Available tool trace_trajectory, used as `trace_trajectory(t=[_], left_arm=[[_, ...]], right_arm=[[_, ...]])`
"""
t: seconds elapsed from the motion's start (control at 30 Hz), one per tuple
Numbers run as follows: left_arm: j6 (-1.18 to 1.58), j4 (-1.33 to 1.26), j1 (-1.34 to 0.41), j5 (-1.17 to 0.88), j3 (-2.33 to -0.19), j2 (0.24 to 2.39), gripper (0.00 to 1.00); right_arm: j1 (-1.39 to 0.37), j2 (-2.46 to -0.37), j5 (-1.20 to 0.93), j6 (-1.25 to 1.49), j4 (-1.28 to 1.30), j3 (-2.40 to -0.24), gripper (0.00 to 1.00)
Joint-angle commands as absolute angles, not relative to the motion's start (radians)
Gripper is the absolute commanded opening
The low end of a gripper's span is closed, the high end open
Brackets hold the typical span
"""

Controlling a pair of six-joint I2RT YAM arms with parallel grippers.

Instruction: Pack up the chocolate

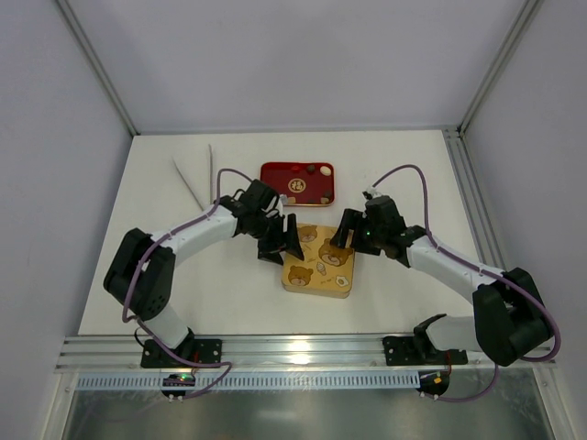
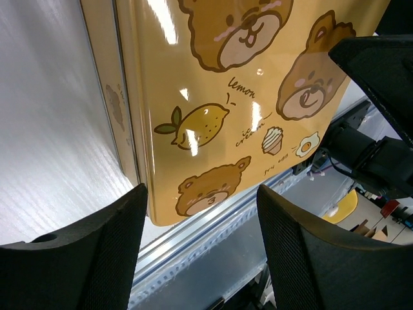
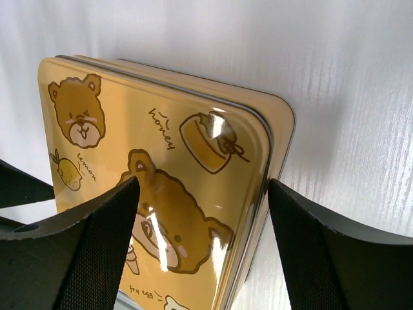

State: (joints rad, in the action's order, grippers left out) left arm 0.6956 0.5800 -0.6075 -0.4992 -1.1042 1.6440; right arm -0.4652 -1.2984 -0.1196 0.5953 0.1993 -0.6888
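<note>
Top external view, items on the white table (image 1: 183, 293):

- Yellow tin (image 1: 316, 270): rectangular, lid on, printed with cartoon bears; lies flat at centre, nearer the arm bases than the red tray. Its contents are hidden.
- Red tray (image 1: 271, 174): rectangular, rounded corners; sits just beyond the tin, apart from it.
- Chocolate (image 1: 312, 169): a few small pieces, dark and lighter brown, lie in the red tray along its far side and near its right end. A round emblem is printed at the tray's middle.
- White strips (image 1: 193, 179): two thin pieces forming a narrow V, far left of the tray.
- Left gripper (image 1: 280, 246): at the tin's left edge, fingers spread, grasping nothing.
- Right gripper (image 1: 353, 236): at the tin's far-right corner, fingers spread, grasping nothing.

Left wrist view:

- Left gripper (image 2: 201, 194): both black fingers stand well apart at the bottom of the frame, and a rounded corner of the yellow tin (image 2: 213, 97) shows in the gap. Whether either pad touches it cannot be told.
- The lid shows bears, a lemon, an ice cream and a fried egg, with handwritten labels.

Right wrist view:

- Right gripper (image 3: 203, 186): released, jaws wide, straddling a corner of the yellow tin (image 3: 161, 148). One finger is over the lid and the other just beside the tin's side wall.
- The lid shows bears, a honey pot and a lemon.
</note>
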Motion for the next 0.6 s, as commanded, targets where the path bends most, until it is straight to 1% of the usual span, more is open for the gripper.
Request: trace_trajectory(t=[0.0,0.33,0.57], left_arm=[[0.693,0.61,-0.618,-0.514,-1.158,1.66,0.67],[0.673,0.653,-0.626,-0.494,-1.204,1.697,0.67],[0.647,0.69,-0.611,-0.459,-1.239,1.726,0.68]], right_arm=[[-0.48,-1.287,-0.103,0.584,0.201,-0.742,0.81],[-0.486,-1.305,-0.095,0.58,0.215,-0.749,0.81],[-0.486,-1.33,-0.095,0.571,0.221,-0.753,0.81]])
